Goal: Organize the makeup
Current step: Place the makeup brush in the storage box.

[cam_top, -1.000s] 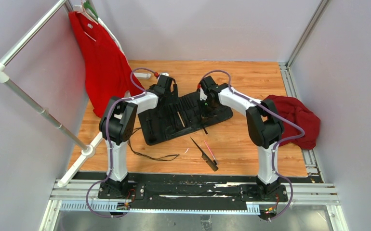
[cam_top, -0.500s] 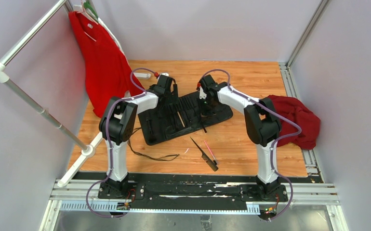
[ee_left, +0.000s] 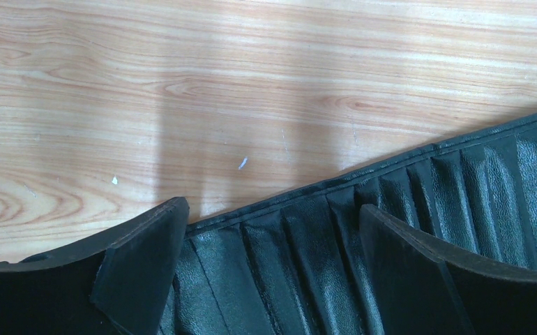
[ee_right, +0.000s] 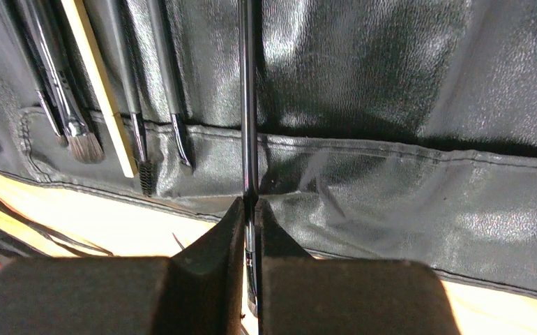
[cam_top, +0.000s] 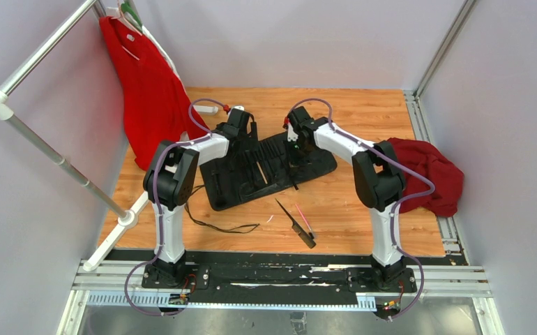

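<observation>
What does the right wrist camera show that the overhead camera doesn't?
Only the right wrist view: the right fingers pinched on a thin black brush, and the bristle tips of other brushes stowed in the case. Only the top view: a comb and a thin pink tool lying loose on the table, a black cord, and a hanging red shirt. Both show the black case.

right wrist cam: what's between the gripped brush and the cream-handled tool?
Two thin black brushes, lying on the case, sit between the cream-handled tool and the gripped brush. Shows in the right wrist view.
</observation>
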`<state>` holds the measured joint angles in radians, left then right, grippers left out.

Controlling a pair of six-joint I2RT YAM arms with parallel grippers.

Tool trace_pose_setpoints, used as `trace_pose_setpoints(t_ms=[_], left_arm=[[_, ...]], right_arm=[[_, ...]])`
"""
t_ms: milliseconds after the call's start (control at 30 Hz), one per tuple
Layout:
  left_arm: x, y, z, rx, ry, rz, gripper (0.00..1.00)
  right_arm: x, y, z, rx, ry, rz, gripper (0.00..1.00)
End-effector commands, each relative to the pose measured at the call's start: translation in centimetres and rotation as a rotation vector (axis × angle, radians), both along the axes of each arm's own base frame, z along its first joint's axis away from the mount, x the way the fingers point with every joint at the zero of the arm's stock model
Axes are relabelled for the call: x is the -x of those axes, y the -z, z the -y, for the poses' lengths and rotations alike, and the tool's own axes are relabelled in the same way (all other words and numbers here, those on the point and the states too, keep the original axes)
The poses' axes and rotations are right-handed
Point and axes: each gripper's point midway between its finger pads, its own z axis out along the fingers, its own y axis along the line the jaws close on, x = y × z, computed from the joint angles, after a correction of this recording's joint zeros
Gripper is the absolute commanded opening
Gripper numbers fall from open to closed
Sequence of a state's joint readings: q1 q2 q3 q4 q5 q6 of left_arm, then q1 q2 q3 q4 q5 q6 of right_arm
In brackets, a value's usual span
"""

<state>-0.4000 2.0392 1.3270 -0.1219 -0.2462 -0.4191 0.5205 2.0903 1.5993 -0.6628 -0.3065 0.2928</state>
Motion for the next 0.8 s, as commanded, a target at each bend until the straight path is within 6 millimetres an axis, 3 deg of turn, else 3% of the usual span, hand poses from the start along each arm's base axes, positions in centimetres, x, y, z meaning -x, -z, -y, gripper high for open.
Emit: trace_pose_setpoints(t_ms=[0, 500, 767], left_arm=[[3.9, 4.9, -0.5, 0.012, 0.02, -0.183, 0.98], [4.0, 5.0, -0.4, 0.014, 0.024, -0.187, 0.97], [4.0, 5.1, -0.4, 0.012, 0.026, -0.189, 0.96]], right_arm=[[-1.4, -0.3, 0.0, -0.001, -0.003, 0.016, 0.01], [-3.5, 1.5, -0.2, 0.021, -0.037, 0.023, 0.01], [-4.6, 1.5, -0.2, 0.033, -0.068, 0.057, 0.01]])
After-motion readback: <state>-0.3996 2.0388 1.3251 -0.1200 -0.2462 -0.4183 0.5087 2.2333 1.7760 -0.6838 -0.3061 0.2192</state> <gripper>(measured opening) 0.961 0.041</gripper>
